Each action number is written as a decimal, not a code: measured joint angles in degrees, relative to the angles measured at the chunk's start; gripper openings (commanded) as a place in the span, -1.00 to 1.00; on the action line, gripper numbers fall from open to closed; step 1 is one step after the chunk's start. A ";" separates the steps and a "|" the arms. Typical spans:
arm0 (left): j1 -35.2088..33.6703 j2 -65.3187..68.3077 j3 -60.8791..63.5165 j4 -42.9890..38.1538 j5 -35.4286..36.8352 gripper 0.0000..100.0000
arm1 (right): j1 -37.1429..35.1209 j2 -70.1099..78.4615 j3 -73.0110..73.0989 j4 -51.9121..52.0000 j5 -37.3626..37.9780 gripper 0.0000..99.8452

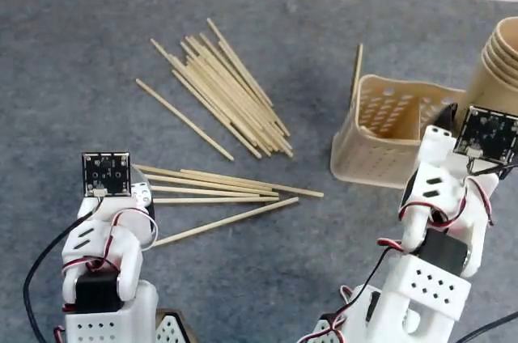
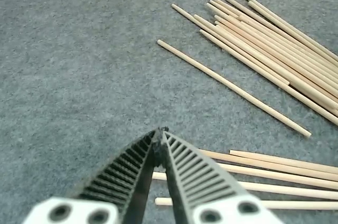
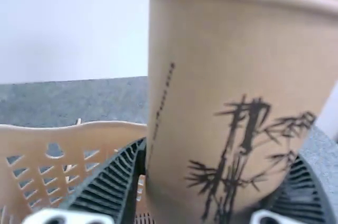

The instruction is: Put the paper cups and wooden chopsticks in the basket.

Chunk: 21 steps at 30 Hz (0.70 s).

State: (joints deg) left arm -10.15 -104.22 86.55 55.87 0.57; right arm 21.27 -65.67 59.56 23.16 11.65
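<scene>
A stack of tan paper cups (image 1: 503, 64) printed with bamboo (image 3: 232, 113) is held up over the table's right edge, just beside the beige slotted basket (image 1: 388, 129). My right gripper (image 3: 219, 152) is shut on the stack, one finger on each side. One chopstick (image 1: 357, 72) leans at the basket's far left corner. A pile of wooden chopsticks (image 1: 231, 92) lies at the table's middle back. A smaller group of chopsticks (image 1: 218, 185) lies in front of it. My left gripper (image 2: 160, 131) is shut and empty, some way above the carpet at the left ends of this smaller group (image 2: 264, 174).
Grey carpet covers the table. A single chopstick (image 1: 182, 118) lies apart on the left of the big pile. The basket rim (image 3: 68, 129) sits to the left of the held cups. Bare carpet stretches to the left of the left arm (image 1: 109, 230).
</scene>
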 measured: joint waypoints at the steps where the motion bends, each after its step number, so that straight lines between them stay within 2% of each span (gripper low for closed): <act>1: 0.00 0.00 0.00 0.00 0.00 -0.98 | 0.00 0.00 0.00 0.00 -0.35 -0.22; 7: 0.00 0.00 0.00 0.00 0.00 -0.98 | 0.00 -0.09 0.18 -1.76 -0.70 -0.17; 13: 0.00 0.00 0.00 0.00 0.00 -0.98 | 0.00 -0.44 7.21 -13.80 -0.70 -0.17; 17: 0.00 0.00 0.00 0.00 0.00 -0.98 | 0.00 -0.44 10.64 -15.82 -0.70 -0.17; 21: 0.00 0.00 0.00 0.00 0.00 -0.98 | -0.79 -0.44 10.90 -15.21 -0.70 -0.29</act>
State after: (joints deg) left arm -10.15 -104.22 86.55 55.87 0.57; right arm 20.48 -66.11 70.46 7.96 10.95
